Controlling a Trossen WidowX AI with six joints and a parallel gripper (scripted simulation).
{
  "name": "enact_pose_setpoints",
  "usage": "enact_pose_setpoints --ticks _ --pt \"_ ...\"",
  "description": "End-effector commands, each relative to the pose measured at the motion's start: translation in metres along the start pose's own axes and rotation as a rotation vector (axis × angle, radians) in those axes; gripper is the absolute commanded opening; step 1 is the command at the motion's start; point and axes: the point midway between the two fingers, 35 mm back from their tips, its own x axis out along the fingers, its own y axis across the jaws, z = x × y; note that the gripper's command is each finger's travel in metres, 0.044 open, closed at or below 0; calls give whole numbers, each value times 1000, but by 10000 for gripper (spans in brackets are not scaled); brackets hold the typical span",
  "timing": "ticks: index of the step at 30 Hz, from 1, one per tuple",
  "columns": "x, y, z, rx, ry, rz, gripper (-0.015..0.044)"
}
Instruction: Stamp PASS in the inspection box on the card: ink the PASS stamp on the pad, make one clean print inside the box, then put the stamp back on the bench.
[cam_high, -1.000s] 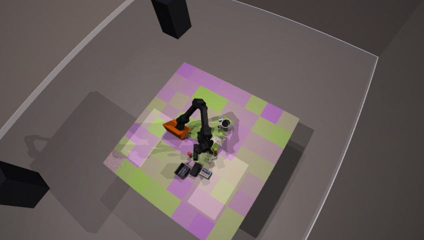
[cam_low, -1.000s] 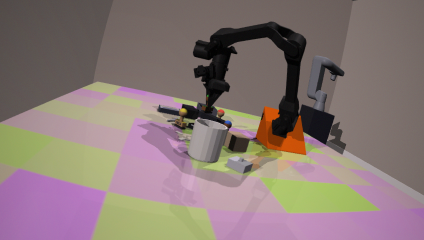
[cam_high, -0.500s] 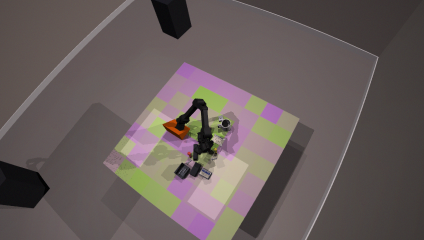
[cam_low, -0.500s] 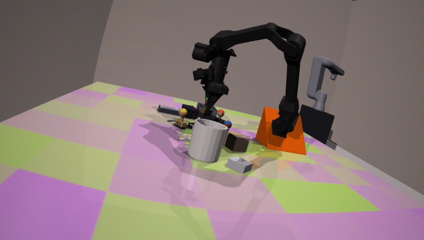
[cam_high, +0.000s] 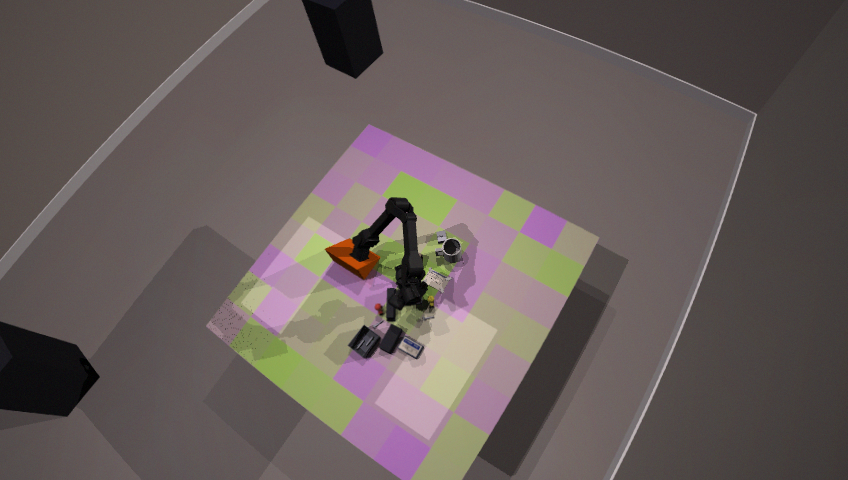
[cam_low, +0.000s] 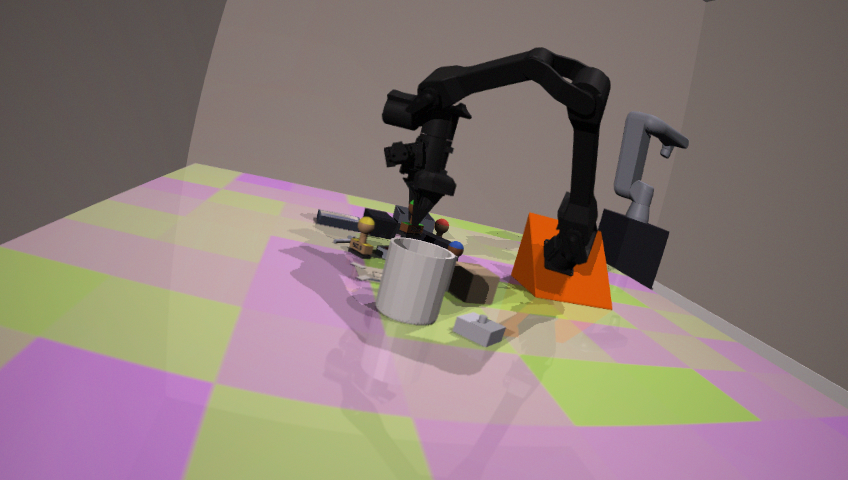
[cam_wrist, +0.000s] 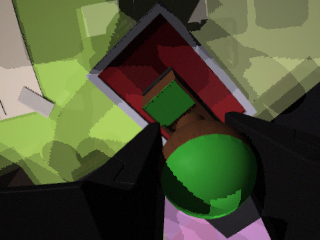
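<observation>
While we are arching the black arm (cam_high: 411, 240) (cam_low: 499, 74) high over the desk (cam_high: 428, 196) (cam_low: 309, 386) and angling its wrist steeply downward, we are probably lining up the inking, with the card (cam_high: 436, 279) (cam_low: 367, 272) (cam_wrist: 14, 60) lying off to one side. Our gripper (cam_high: 420, 300) (cam_low: 416, 218) (cam_wrist: 192, 127) is standing partly open, clamping the green-knobbed stamp (cam_low: 410, 228) (cam_wrist: 212, 170) over the red ink pad (cam_wrist: 167, 52), though we cannot tell whether they are touching. We should be centring the die inside the pad's rim, pressing squarely and lightly, then lifting straight without smearing.
</observation>
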Motion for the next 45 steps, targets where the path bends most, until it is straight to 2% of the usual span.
enact_pose_setpoints --ticks 1,45 --pt "4 0 0 4 1 3 0" --pt "27 2 -2 -2 0 4 0"
